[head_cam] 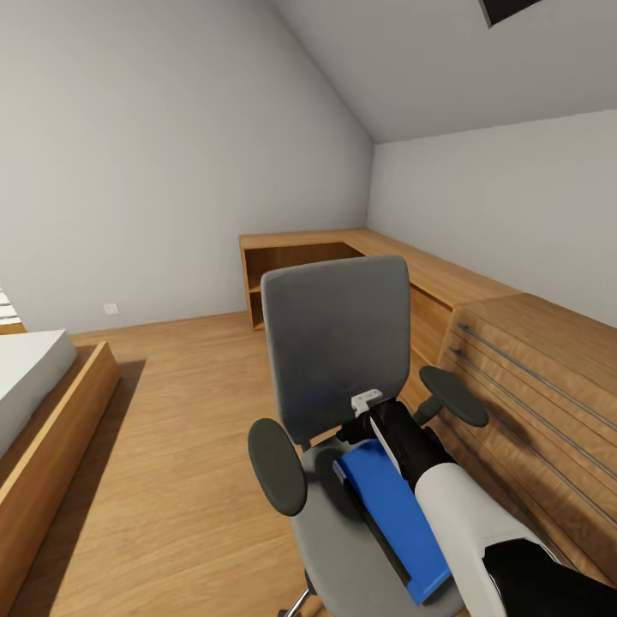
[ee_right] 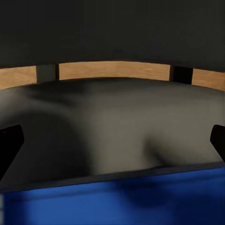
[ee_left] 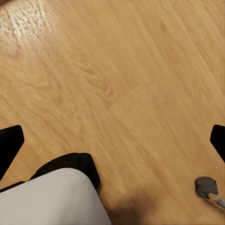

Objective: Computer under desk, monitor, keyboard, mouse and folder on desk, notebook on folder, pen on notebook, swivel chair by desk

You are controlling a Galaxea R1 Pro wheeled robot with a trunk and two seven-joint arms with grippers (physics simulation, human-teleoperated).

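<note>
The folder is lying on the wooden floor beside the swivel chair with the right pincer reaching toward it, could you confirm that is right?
Not quite: the folder lies on the seat of the swivel chair, not on the wooden floor. The head view shows the blue rectangle resting on the grey seat cushion, with the right pincer reaching over it toward the backrest.

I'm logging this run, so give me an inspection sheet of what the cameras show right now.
Surface: grey seat of the swivel chair, facing toward the camera.
Job's things: blue folder lying flat on the seat, partly under the right arm.
Clutter: nothing seen.
Grippers: right gripper open, low over the folder's far edge; left gripper open, hanging over the floor near a chair castor.
Cables: nothing seen.
Surroundings: wooden corner shelving, wooden drawer unit, bed frame, grey walls.
</note>
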